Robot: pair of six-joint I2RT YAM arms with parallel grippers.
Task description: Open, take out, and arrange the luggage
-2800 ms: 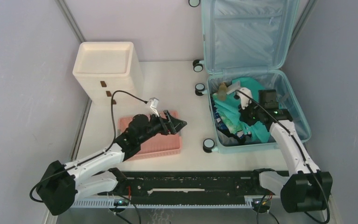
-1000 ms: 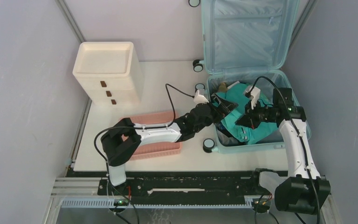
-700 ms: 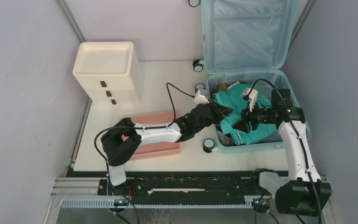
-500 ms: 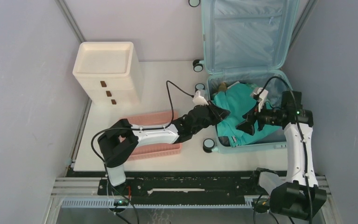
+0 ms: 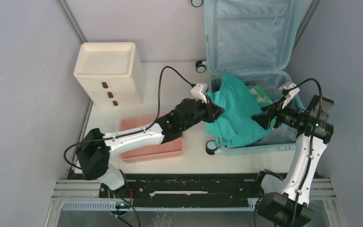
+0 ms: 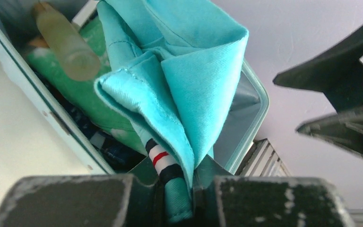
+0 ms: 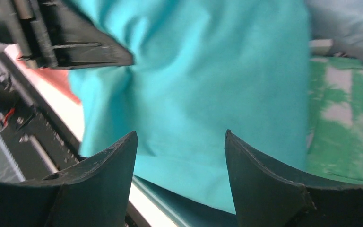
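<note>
The luggage (image 5: 250, 33) lies open at the back right, its lid leaning against the wall. My left gripper (image 5: 213, 109) is shut on a bunched teal garment (image 5: 234, 111), which hangs lifted over the suitcase's left half. In the left wrist view the cloth (image 6: 189, 94) and its striped trim are pinched between the jaws of my left gripper (image 6: 177, 203), above the luggage rim (image 6: 33, 82). My right gripper (image 5: 263, 118) stands open just right of the garment with nothing in it. In the right wrist view the right gripper (image 7: 179, 137) faces the teal garment (image 7: 208, 85).
A green patterned cloth (image 5: 260, 92) and a pale bottle (image 6: 66, 42) lie in the suitcase. A pink basket (image 5: 158, 146) sits under my left arm. A cream drawer cabinet (image 5: 108, 71) stands at the back left. A caster wheel (image 5: 211, 147) sticks out at the suitcase's near-left corner.
My left gripper has shut on the teal garment and raised it. My right gripper has let go, opened and drawn back to the right.
</note>
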